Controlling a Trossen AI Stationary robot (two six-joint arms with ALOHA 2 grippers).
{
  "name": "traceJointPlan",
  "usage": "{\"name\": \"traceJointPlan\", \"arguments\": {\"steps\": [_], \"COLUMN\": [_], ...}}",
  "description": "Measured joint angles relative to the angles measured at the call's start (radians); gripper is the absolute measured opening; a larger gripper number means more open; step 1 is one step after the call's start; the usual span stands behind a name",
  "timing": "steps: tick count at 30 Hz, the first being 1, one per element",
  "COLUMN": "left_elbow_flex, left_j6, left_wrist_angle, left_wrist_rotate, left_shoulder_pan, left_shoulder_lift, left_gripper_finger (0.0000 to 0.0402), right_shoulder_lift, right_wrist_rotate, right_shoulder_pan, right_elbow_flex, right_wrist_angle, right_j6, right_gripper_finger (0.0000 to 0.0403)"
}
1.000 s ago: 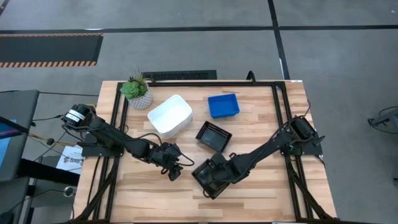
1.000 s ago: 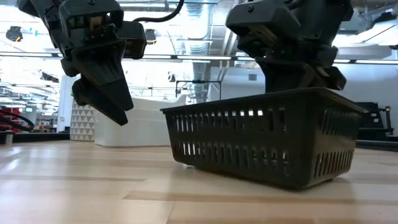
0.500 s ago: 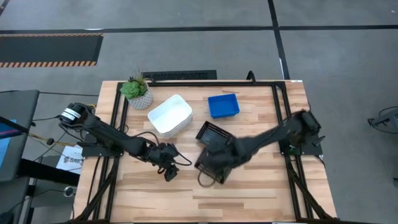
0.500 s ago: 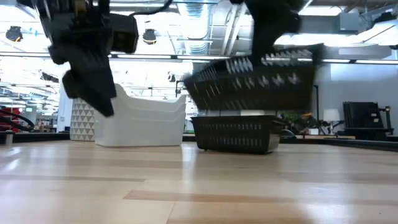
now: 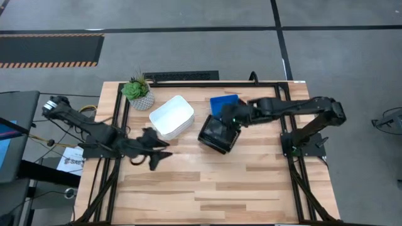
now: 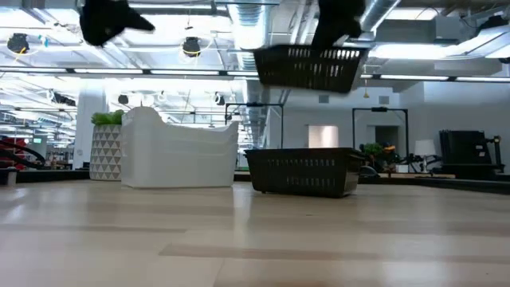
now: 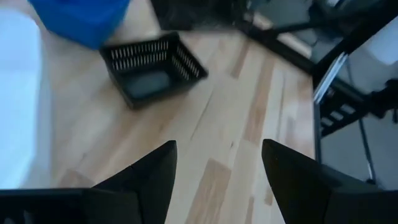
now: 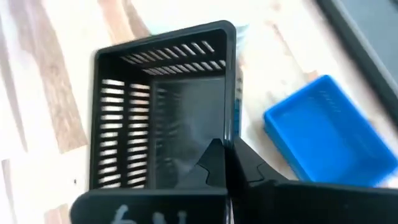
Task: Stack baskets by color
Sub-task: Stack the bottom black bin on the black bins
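My right gripper (image 5: 230, 120), fingers clamped on a black basket (image 6: 307, 67), has carried it above the other black basket (image 6: 301, 171); left fingers (image 7: 152, 174) stay apart.

Overhead cam straight down, low cam table-level; both w/ white basket (image 5: 171, 116) (image 6: 179, 155).

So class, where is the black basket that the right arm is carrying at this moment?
The carried black basket hangs in the air in the right pincer, directly above the other black basket on the table, with the white basket beside them and the blue basket just behind.
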Motion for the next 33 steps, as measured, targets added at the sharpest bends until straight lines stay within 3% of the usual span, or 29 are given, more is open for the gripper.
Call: {"name": "traceJointPlan", "arguments": {"steps": [3,8,15,33], "left_elbow_flex": [0.000,0.000,0.000,0.000], "left_j6": [0.023,0.027,0.045,0.039], "left_wrist_angle": [-0.009,-0.027,-0.028,-0.027], "left_wrist_rotate": [-0.057,-0.127,-0.156,-0.157], "left_shoulder_pan": [-0.029,-0.070,-0.089,-0.089], "left_shoulder_lift": [-0.072,-0.147,-0.174,-0.171], "left_gripper_finger": [0.0224,0.0224,0.0224,0.0224], "right_shoulder_lift": [-0.017,-0.020,-0.013,-0.014], "right_wrist_rotate": [-0.106,-0.186,-0.303,-0.405], "right_shoulder_pan": [-0.078,-0.144,-0.197,-0.264], "right_elbow_flex": [-0.093,-0.215,-0.342,-0.379], "right_wrist_angle": [0.103,0.207,0.341,0.419], "right_j6": [-0.056,-0.079,-0.107,-0.119], "right_gripper_finger": [0.0003,0.0004,0.0005,0.0018]}}
